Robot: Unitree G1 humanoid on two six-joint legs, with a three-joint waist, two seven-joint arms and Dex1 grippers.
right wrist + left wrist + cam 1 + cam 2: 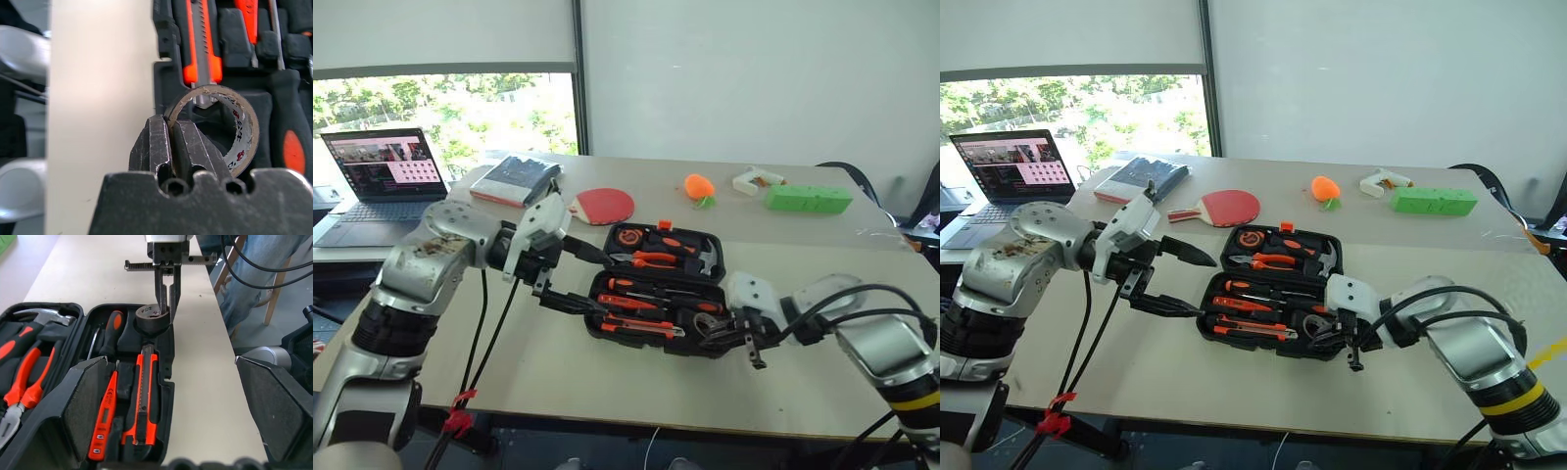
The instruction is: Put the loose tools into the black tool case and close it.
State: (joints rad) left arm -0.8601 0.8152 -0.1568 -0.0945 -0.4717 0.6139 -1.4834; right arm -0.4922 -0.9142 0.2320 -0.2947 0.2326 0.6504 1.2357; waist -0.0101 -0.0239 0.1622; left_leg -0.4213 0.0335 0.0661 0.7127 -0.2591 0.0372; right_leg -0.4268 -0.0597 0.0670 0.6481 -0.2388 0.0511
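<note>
Right gripper pinches the roll over its slot in the open case; left gripper waits wide open.

The black tool case (656,294) lies open on the table (538,372), both halves already filled with orange-and-black tools. At the case's near right corner the right gripper (165,308) has its fingers nearly closed on the wall of the small black roll (151,318), one finger inside the ring and one outside, the roll sitting at or just above its round recess. Beside that recess lie the utility knife (144,396) and the slim orange tester (103,416). The left gripper (1175,279) hovers at the case's left edge, jaws spread wide and holding nothing. Risk as I judge it: the inner finger may drag the roll back out on withdrawal, or leave it tilted on the recess rim so the lid cannot shut.
</note>
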